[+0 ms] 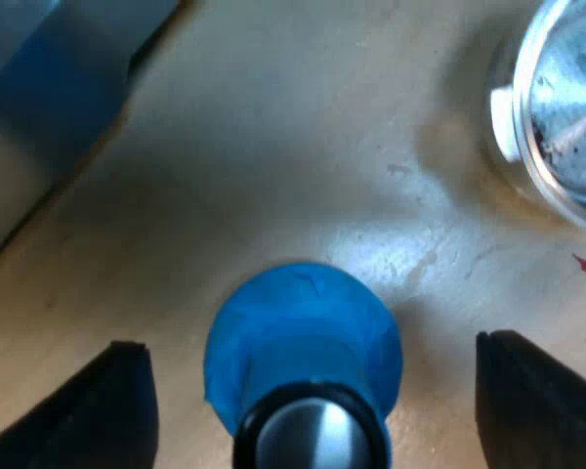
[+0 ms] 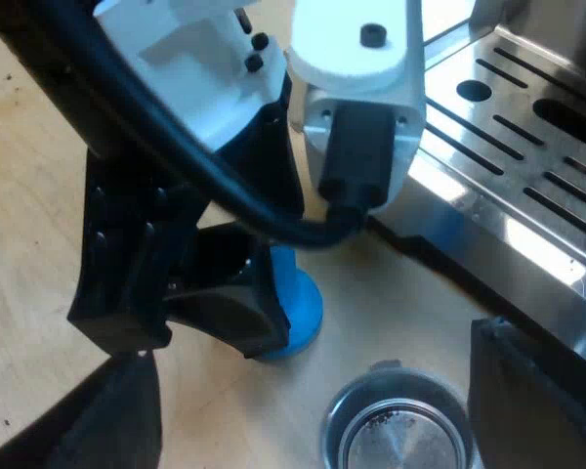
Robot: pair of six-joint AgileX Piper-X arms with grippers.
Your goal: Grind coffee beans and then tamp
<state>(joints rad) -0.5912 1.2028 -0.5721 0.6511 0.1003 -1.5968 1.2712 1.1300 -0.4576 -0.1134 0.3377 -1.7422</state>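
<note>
The blue tamper stands upright on the wooden table, with a metal core in a black ring at its top. My left gripper is open, its two black fingers spread wide on either side of the tamper and not touching it. The metal holder's round basket lies on the table a short way off, with a few dark specks inside. In the right wrist view, the left arm hangs over the tamper. My right gripper is open above the holder basket.
The espresso machine's slotted steel drip tray runs close beside the tamper and the basket. A blurred grey and blue body stands near the tamper. Bare wooden table lies between tamper and basket.
</note>
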